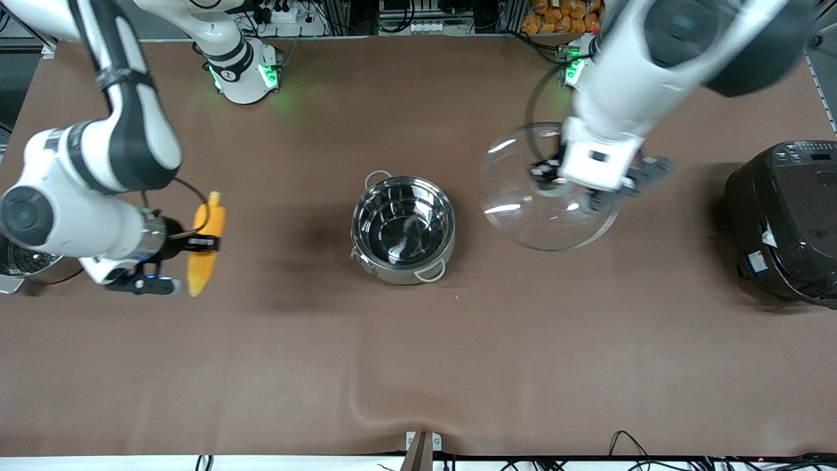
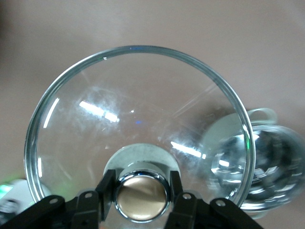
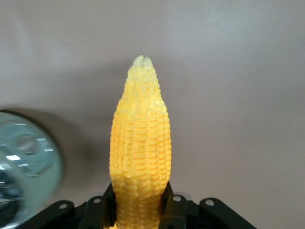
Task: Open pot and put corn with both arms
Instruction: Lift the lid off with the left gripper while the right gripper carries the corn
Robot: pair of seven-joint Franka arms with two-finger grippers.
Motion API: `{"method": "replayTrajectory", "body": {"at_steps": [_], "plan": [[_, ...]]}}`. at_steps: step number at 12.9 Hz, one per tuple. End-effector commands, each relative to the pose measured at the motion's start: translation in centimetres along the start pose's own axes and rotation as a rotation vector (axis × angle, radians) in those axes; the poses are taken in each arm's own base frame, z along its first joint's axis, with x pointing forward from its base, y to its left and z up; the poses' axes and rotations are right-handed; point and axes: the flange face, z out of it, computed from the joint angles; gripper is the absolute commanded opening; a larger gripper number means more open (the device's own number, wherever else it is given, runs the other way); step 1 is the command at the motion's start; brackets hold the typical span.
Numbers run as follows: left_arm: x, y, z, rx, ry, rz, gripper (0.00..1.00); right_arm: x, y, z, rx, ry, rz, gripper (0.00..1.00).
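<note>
1. we see a wide table covered in a brown cloth (image 1: 418, 366), with a slight wrinkle at the edge nearest the front camera.
2. a shiny round stainless-steel pot (image 1: 403, 229) stands uncovered mid-table.
3. a big black rice cooker (image 1: 785, 222) sits at the left arm's end.
4. a steel steamer pot (image 1: 19, 265) sits at the right arm's end.

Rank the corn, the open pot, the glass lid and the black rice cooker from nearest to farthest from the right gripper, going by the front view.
1. corn, held in the right gripper
2. pot, mid-table
3. glass lid, held by the left gripper
4. rice cooker, at the left arm's end
</note>
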Motion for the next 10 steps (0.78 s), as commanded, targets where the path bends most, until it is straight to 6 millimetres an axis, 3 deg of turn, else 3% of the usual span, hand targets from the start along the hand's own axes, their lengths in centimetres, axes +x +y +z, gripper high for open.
{"method": "replayTrajectory", "body": {"at_steps": [1,3,5,7,10], "plan": [[1.4,-6.4,4.3,0.01,-0.054,0.066,0.0,-3.5,-9.0,-0.9,-0.002,0.012,0.127,0.0],[3.6,-11.6,9.2,-0.024,-0.007,0.106,0.0,-6.8,-15.7,-0.2,-0.021,0.044,0.2,0.0],[5.4,-16.4,14.4,-0.043,0.037,0.122,0.0,-8.4,-19.6,0.5,-0.004,0.089,0.225,0.0],[6.2,-18.2,19.6,-0.062,0.078,0.131,0.0,-9.0,-22.3,2.8,-0.007,0.113,0.27,0.0],[7.0,-18.5,26.2,-0.09,0.149,0.126,0.0,-9.8,-26.1,7.1,-0.016,0.175,0.311,0.0]]}}
